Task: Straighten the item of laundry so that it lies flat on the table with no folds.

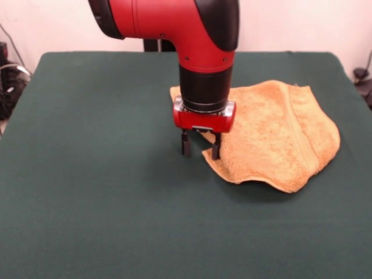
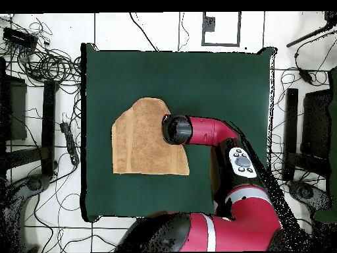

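Observation:
The golden-orange towel (image 1: 273, 131) lies on the right half of the dark green table (image 1: 93, 174). It is rumpled, with a folded-over layer and a ridge running down its right part. My gripper (image 1: 200, 145) points straight down at the towel's left edge. It is open, with one finger (image 1: 185, 143) over bare table and the other at the towel's near-left corner. In the overhead view the towel (image 2: 141, 140) shows as an uneven shape left of centre. The arm's wrist (image 2: 175, 129) sits over its right edge and hides the fingers.
The green table (image 2: 217, 79) extends well past the towel on all sides. Cables (image 2: 46, 62) and dark equipment lie on the floor around it, and my arm's elbow (image 2: 240, 161) reaches in over the table's base side.

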Controlling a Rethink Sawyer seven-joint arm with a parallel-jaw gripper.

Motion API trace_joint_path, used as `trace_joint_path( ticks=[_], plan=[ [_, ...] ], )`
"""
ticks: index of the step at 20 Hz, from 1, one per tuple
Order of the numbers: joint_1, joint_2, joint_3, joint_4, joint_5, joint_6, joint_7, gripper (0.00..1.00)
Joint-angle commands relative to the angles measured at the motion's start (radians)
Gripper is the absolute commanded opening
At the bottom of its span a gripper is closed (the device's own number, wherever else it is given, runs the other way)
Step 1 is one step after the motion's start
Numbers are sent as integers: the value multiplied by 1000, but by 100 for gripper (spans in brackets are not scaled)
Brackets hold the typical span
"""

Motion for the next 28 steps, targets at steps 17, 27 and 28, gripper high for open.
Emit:
trace_joint_path(
  ticks=[17,27,28],
  plan=[
    [0,35,69,66,-41,-34,22,0],
    [-60,34,131,115,-30,-27,-3,0],
    [-68,36,140,118,-25,4,-18,0]
  ],
)
